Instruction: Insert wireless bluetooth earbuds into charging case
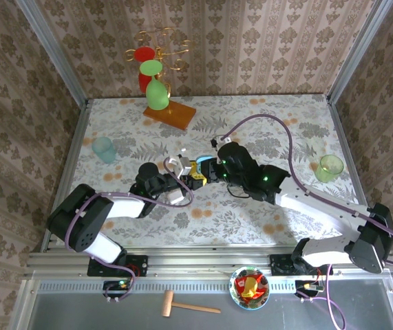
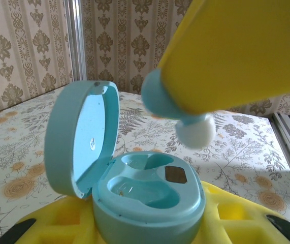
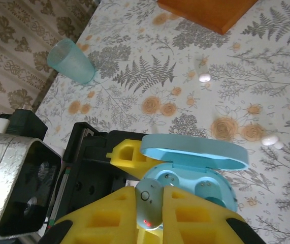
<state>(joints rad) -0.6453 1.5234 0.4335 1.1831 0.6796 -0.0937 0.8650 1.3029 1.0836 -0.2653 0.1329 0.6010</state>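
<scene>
My left gripper is shut on the base of an open pale blue charging case, whose lid stands up at the left and whose two wells look empty. My right gripper is shut on a pale blue earbud with a red light, just above and in front of the case. From the left wrist, that earbud with its white tip hangs a little above the case, under a yellow right finger. Both grippers meet at mid-table. Two white earbuds lie loose on the table.
A teal cup stands at the left and a green cup at the right. An orange board with a wire stand and red and green glasses is at the back. Walls close three sides.
</scene>
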